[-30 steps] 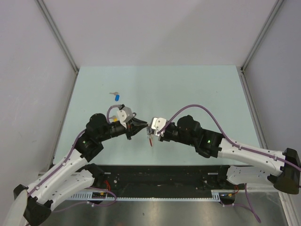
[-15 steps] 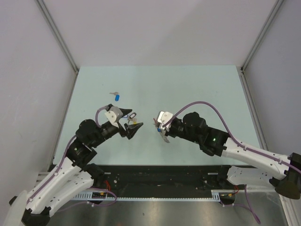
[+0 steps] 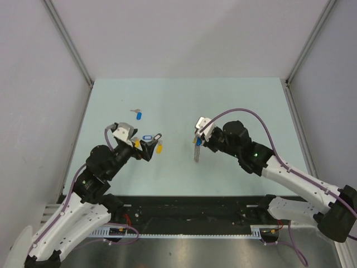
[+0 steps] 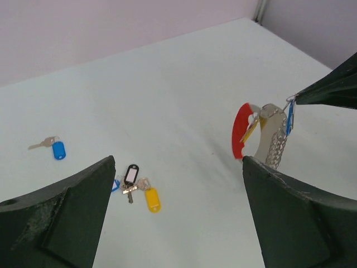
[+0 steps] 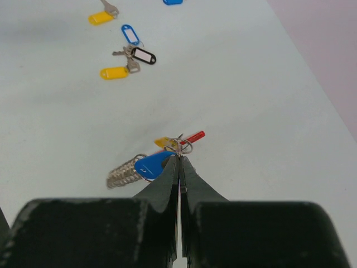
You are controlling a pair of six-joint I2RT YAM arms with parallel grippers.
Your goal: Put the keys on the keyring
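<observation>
My right gripper [image 3: 198,139] [image 5: 179,157] is shut on the keyring [image 3: 197,152] at its top and holds it above the table. The ring's red arc [image 4: 241,131] and silvery links [image 4: 275,146] hang below it, with a blue tag [image 5: 153,163] and a yellow tag on it. My left gripper [image 3: 148,148] [image 4: 178,162] stands open and holds nothing, well left of the ring. A bunch of keys lies on the table in front of it, with a black tag [image 4: 131,173], a yellow tag [image 4: 152,200] and a blue tag [image 5: 130,33].
A single key with a blue tag [image 3: 138,115] [image 4: 56,149] lies farther back on the left. Another yellow-tagged key [image 5: 100,18] lies by the left gripper. Grey walls with metal rails stand round the pale green table [image 3: 245,106].
My left gripper has opened and drawn back to the left, away from the ring. The right gripper has carried the keyring back and to the right.
</observation>
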